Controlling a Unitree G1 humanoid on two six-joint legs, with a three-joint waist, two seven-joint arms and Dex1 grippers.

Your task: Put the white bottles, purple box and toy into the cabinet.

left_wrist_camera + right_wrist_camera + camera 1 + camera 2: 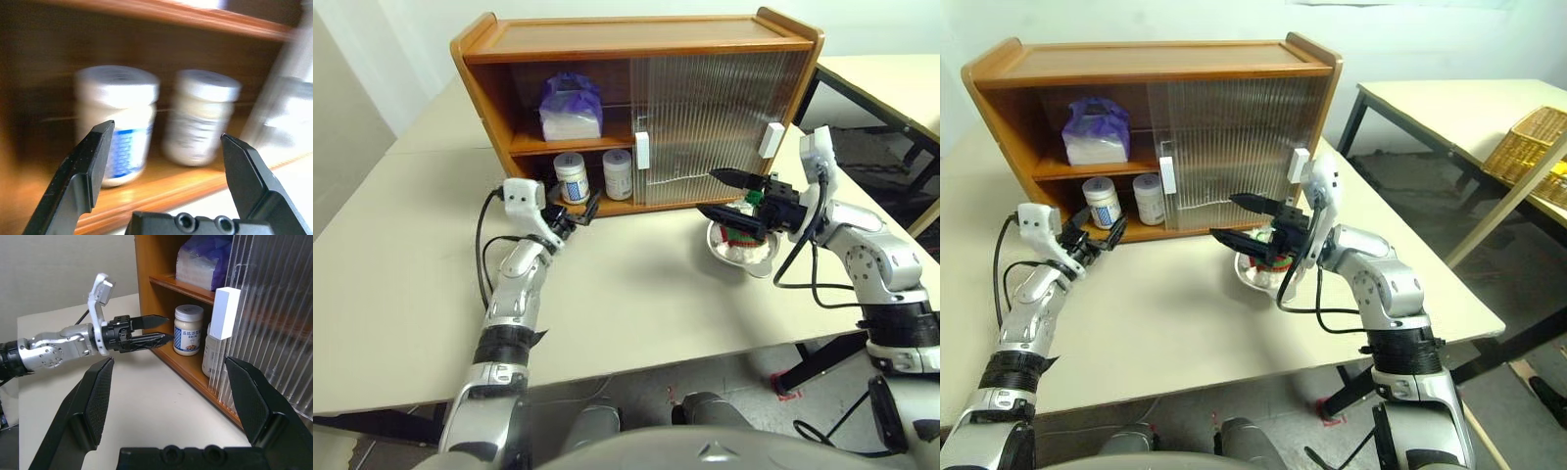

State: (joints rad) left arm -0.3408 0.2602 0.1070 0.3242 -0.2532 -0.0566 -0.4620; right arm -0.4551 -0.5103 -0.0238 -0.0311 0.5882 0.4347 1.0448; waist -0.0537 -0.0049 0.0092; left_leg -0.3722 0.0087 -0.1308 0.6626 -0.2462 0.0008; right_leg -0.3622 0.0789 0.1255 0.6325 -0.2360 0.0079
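Just ahead of our left gripper (584, 210), whose black fingers stand wide and hold nothing, the two white bottles (572, 177) sit side by side on the lower shelf of the cabinet (636, 44), close to its front lip. Above them, on the upper shelf, rests the purple box (571, 106), a soft crinkled pack with a pale underside. Beyond the bottles on the gripper's right side, a ribbed translucent sliding door (715, 122) with a white rectangular handle (641, 151) covers the rest of the wooden cabinet; a second white handle (771, 139) sits at its far edge. The nearer bottle carries a blue-and-white printed label (188, 336); we cannot read its writing. Our right gripper (722, 193) hangs over a white bowl (744, 252) on the pale table (401, 294), fingers spread wide and empty, pointing across toward the left gripper. Directly beneath it, in the bowl, lies the toy (742, 232), white plush with red and green showing, partly hidden by the gripper. A black cable (801, 274) loops beside the right arm.
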